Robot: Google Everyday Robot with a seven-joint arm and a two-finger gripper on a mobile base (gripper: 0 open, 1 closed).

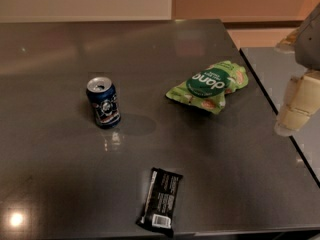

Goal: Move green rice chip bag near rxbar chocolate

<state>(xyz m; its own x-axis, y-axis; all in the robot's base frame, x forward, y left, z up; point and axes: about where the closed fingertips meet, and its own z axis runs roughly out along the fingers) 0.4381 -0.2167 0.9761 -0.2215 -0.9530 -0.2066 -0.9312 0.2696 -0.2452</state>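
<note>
The gripper (294, 113) hangs at the right edge, past the right rim of the desk (60, 174), its upper part cut off there. The pale print on the rxbar chocolate (160, 201) is too small to read.

Green rice chip bag (208, 86) well beyond rxbar chocolate (160, 201); hand (294, 115) far right.

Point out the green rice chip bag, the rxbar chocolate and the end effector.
green rice chip bag (208, 85): camera view, on the round logo
rxbar chocolate (160, 199): camera view, middle of wrapper
end effector (296, 109): camera view, right edge, pale tip
</note>
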